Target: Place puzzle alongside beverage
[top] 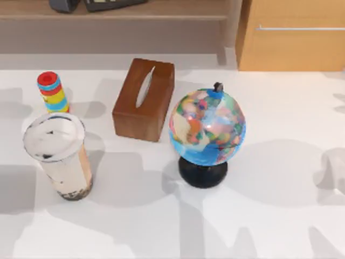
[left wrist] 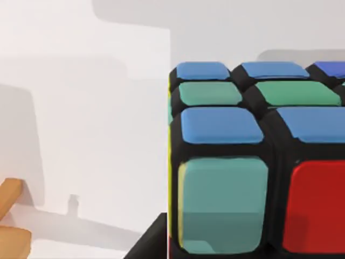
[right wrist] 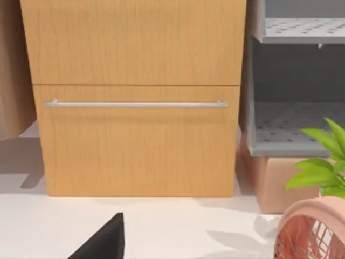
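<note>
The cube (left wrist: 253, 162) takes up the right half of the left wrist view, very close to the camera, its black body carrying blue, green, teal and red stickers, with a thin yellow edge down its left side. A dark finger (left wrist: 153, 240) of the left gripper pokes in at the bottom of that frame, just beside the cube; whether the jaws are clamped on the cube I cannot tell.

In the top view the cup of milk tea (top: 60, 156) stands at the left of the frame on the white table (top: 280, 216), upright, with dark pearls at its bottom and a white sealed top. A striped ring toy (top: 53, 93) stands just behind it, toward the upper left. A brown tissue box (top: 144, 100) lies near the centre, and a globe (top: 207, 129) on a black base stands to its right.

The right wrist view faces a wooden cabinet (right wrist: 135, 97); a dark finger (right wrist: 105, 240) shows at the bottom, and I cannot tell how those jaws stand. A pink fan (right wrist: 315, 229) and green leaves (right wrist: 321, 167) sit at the lower right.
</note>
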Robot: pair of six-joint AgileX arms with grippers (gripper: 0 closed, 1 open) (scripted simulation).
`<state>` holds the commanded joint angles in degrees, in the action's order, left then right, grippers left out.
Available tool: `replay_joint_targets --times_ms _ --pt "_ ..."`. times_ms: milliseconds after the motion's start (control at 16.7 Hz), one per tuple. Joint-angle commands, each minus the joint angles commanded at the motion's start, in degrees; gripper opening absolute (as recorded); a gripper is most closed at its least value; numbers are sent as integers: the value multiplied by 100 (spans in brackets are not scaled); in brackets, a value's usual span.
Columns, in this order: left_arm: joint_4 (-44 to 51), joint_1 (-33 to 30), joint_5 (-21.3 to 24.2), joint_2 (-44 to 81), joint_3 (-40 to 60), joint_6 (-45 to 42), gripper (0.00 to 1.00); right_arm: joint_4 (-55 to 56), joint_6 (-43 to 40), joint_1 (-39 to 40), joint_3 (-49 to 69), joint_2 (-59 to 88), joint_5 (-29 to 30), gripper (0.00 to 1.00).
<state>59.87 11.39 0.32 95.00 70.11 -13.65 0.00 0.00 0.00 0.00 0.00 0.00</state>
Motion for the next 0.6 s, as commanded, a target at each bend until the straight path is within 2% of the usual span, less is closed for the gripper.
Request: replay_joint_targets --times_ms 600 --pt "-384 -173 25 406 -340 312 0 0 0 0 0 0 0 100"
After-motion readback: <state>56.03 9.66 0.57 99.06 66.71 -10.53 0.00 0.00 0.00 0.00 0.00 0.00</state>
